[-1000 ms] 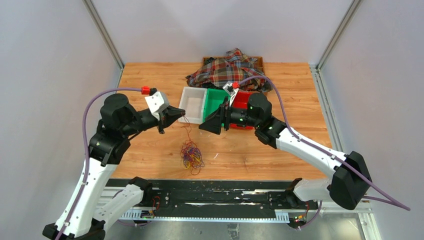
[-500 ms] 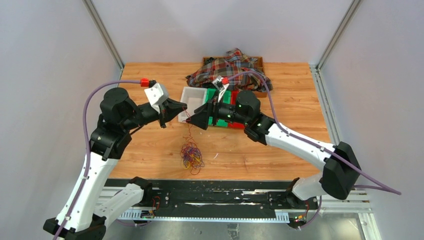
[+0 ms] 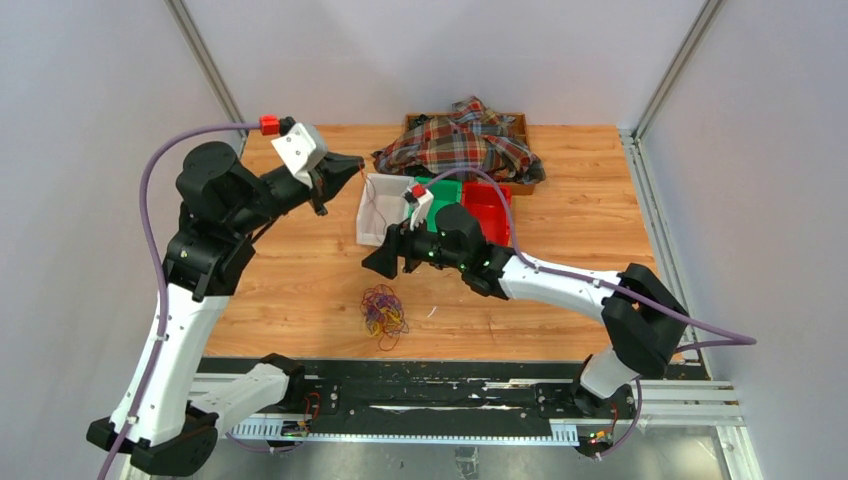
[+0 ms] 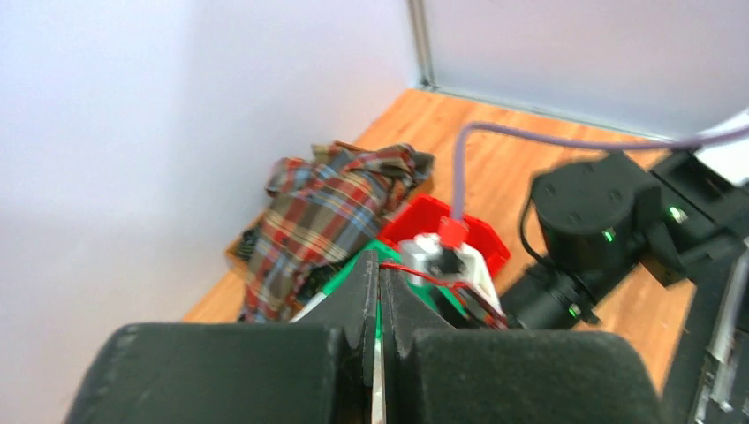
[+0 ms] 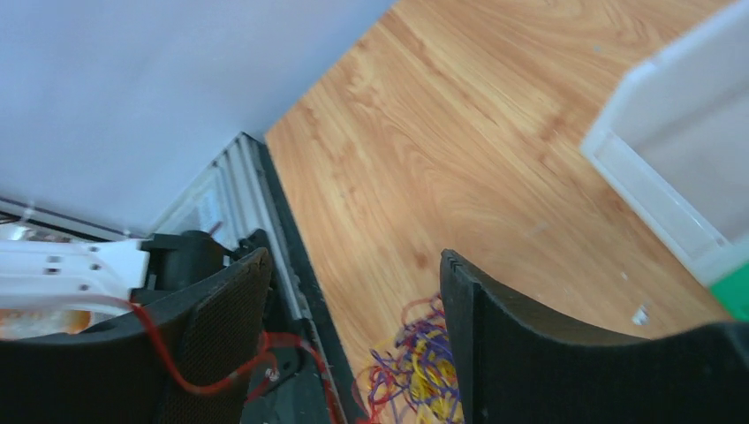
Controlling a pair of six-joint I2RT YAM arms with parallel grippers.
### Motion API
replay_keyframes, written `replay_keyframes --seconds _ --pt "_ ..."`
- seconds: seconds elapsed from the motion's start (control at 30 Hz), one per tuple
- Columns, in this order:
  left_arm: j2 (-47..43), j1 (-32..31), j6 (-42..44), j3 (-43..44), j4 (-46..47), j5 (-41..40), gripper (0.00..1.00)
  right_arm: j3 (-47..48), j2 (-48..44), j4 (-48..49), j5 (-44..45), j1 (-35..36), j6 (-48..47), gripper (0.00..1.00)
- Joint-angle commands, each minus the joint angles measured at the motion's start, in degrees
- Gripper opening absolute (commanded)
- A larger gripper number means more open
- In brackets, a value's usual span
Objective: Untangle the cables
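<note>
Yellow-and-purple cables (image 3: 383,312) lie knotted near me; my left tool (image 3: 352,163) is clamped shut, my right tool (image 3: 372,266) gapes empty above them and, I judge, must drop to pinch one strand

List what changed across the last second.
The shut left claw moved away from the cables, toward the table's far side. The open right claw slid to the robot's left, nearer the cables. The cable pile, bins and plaid cloth stayed put, but the red strand in the left claw rose with it.
</note>
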Motion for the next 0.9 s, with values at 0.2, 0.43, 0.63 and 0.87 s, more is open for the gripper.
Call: replay_keyframes --seconds 0.2,0.43,0.63,0.87 --pt "6.13 -0.42 5.63 12.13 5.21 -15.6 0.01 -11.99 3.05 9.16 7.13 0.88 -0.3 0.7" --pt "9.82 -0.36 9.8 19.97 5.99 -21.74 0.01 -13.56 5.79 8.5 7.42 1.97 -0.39 0.68" --pt "12.94 -0.34 10.16 27.71 4.81 -20.96 0.01 -13.38 8.4 9.06 7.19 3.11 -0.37 0.67" --pt "13.82 -0.41 10.25 34.2 3.32 -20.12 0.01 -12.68 12.28 9.22 6.28 4.31 0.55 0.56"
